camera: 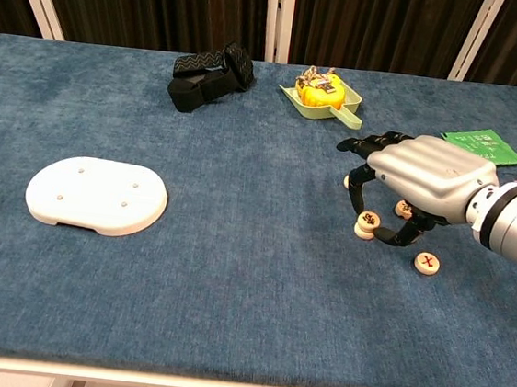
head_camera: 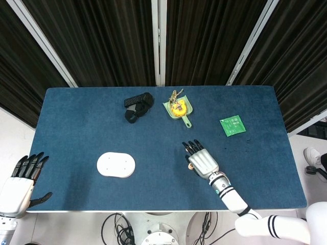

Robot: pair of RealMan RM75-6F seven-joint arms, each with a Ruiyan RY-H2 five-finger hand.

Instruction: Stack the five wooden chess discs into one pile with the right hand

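Observation:
My right hand [camera: 422, 174] hovers low over the wooden discs at the table's right centre, back upward. Its finger and thumb pinch one disc [camera: 367, 220], which sits on top of a second disc [camera: 364, 231]. A third disc [camera: 405, 209] lies under the palm and another [camera: 428, 263] lies nearer the front edge. One more disc [camera: 348, 181] peeks out behind the fingers. In the head view the right hand [head_camera: 202, 162] covers the discs. My left hand [head_camera: 23, 178] hangs open off the table's front left corner.
A white oval plate [camera: 97, 193] lies at the front left. At the back are a black strap [camera: 211, 76] and a green scoop [camera: 328, 104] holding a yellow object. A green card [camera: 482, 148] lies at the right.

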